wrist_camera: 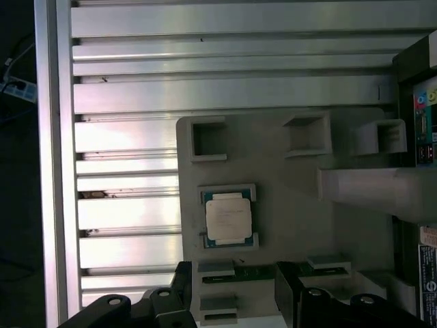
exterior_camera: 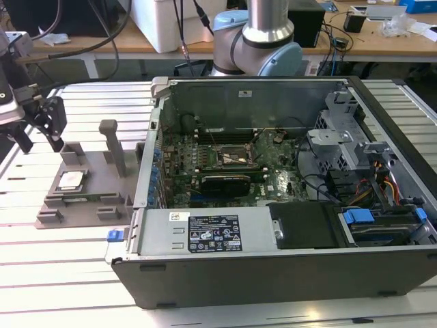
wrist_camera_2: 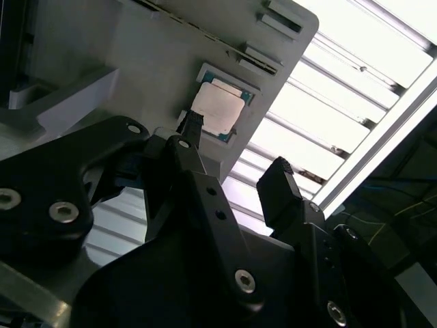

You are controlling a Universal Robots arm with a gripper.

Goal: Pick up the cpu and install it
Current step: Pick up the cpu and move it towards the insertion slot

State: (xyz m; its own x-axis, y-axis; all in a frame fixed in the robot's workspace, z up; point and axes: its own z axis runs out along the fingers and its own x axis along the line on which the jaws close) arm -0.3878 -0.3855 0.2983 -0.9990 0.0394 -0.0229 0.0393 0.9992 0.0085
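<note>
The gripper (exterior_camera: pixel 39 135) is seen at the exterior view's left, held in the air above the grey holder (exterior_camera: pixel 92 199) that lies on the slatted metal table (exterior_camera: pixel 61 273). Its two black fingers (wrist_camera_2: pixel 276 179) are spread apart and nothing is pinched between them; in both wrist views the gap between the tips is free, and the plate of the holder is seen through it.

The cpu (exterior_camera: pixel 70 181) is found in a shallow square pocket of the grey holder, lying flat with its silver top upward. In the first wrist view the cpu (wrist_camera: pixel 229 219) is framed by the raised corners of its pocket, and the gripper (wrist_camera: pixel 233 290) is clearly apart from it, not touching. The same is shown in the second wrist view, where the cpu (wrist_camera_2: pixel 217 109) lies beyond the fingertips.

The open computer case (exterior_camera: pixel 273 270) stands to the exterior view's right of the holder, well apart from the gripper. Inside it, the socket (exterior_camera: pixel 232 158) on the green motherboard (exterior_camera: pixel 281 183) is seen; whether it is open cannot be told, but no silver chip is noticed in it.

So the task is judged to be at its beginning: the cpu is not yet grasped and not lifted, and the carrying and the installing are both left to be done
</note>
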